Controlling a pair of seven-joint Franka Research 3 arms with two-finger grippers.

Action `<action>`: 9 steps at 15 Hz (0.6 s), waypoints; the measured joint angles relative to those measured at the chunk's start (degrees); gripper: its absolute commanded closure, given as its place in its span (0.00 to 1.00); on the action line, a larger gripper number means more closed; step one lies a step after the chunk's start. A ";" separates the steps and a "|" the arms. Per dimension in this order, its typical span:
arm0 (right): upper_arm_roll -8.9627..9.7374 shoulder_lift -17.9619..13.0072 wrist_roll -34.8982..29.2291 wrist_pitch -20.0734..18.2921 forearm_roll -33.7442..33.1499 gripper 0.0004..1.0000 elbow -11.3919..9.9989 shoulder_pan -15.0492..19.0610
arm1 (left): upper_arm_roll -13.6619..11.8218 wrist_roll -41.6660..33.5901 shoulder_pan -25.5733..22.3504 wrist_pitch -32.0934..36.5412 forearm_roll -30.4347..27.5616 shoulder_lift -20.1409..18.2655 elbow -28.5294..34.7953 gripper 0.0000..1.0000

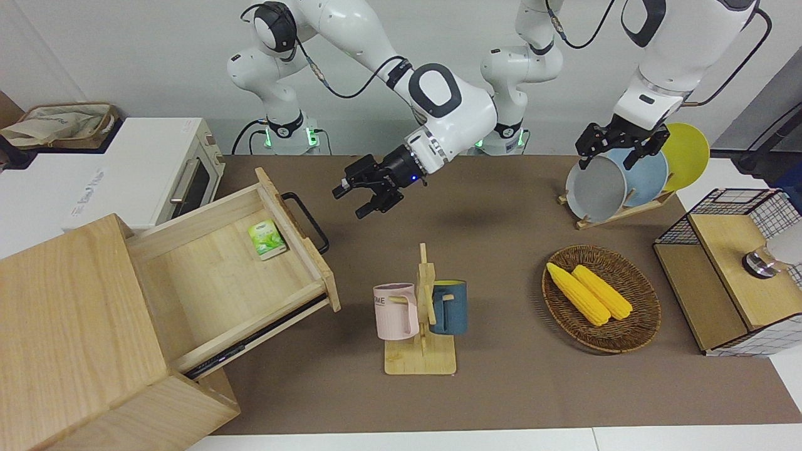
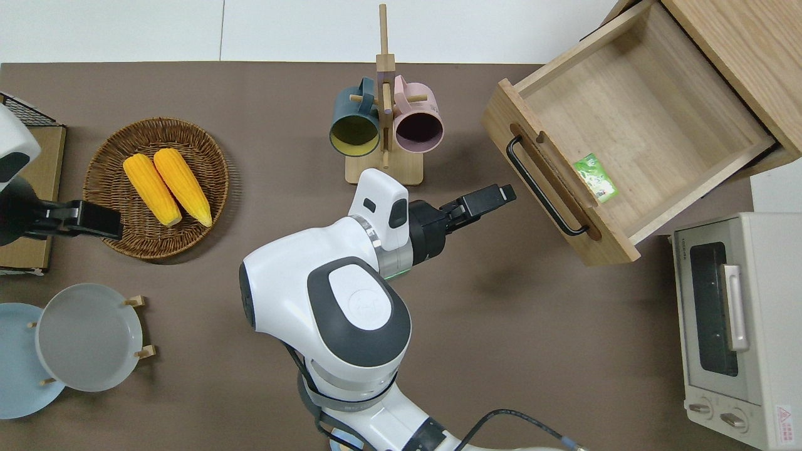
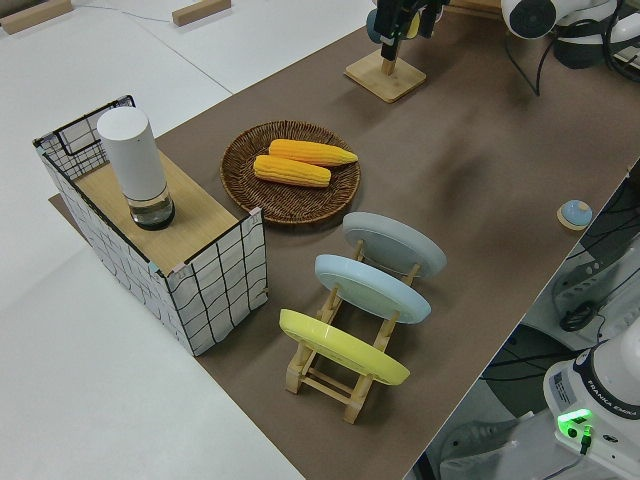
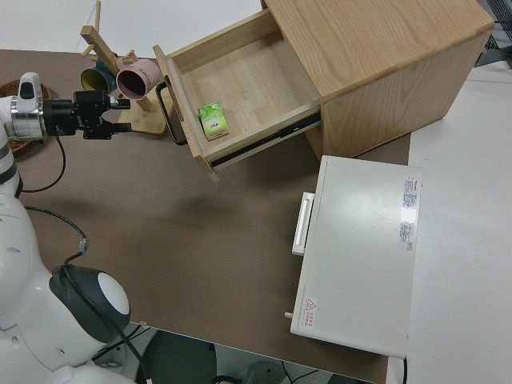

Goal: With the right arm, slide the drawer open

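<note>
The drawer (image 1: 213, 269) stands pulled far out of the big pale-wood box (image 1: 69, 300) at the right arm's end of the table. A green packet (image 1: 266, 239) lies in it. Its black bar handle (image 1: 305, 220) is free. My right gripper (image 1: 354, 200) is open and empty, up in the air, a short way off the handle toward the table's middle. The overhead view shows the gripper (image 2: 504, 193) clear of the handle (image 2: 544, 188) and the drawer (image 2: 645, 125). The right side view shows the gripper (image 4: 124, 114) apart from the drawer (image 4: 240, 80). The left arm is parked.
A white toaster oven (image 1: 144, 175) stands beside the box, nearer to the robots. A mug rack (image 1: 423, 313) with a pink and a blue mug stands mid-table. A wicker basket (image 1: 651, 313) with corn, a plate rack (image 1: 620, 181) and a wire-mesh cabinet (image 1: 733, 275) are toward the left arm's end.
</note>
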State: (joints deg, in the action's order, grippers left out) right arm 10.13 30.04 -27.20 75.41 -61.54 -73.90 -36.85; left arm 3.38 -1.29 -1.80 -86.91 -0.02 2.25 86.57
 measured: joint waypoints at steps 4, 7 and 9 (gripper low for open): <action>-0.11 -1.31 -0.17 0.05 11.51 0.02 5.19 1.75 | 0.00 0.00 0.00 0.00 0.00 0.00 0.00 0.01; -0.18 -4.02 -0.18 1.29 22.06 0.02 7.73 6.25 | 0.00 0.00 0.00 0.00 0.00 0.00 0.00 0.01; -0.18 -6.82 -0.10 2.46 29.40 0.02 8.29 10.36 | 0.00 0.00 0.00 0.00 0.00 0.00 0.00 0.01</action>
State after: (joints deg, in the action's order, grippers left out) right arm 9.95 23.22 -27.30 77.88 -32.15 -65.61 -26.49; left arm 3.38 -1.29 -1.80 -86.91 -0.02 2.25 86.57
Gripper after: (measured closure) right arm 0.013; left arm 0.004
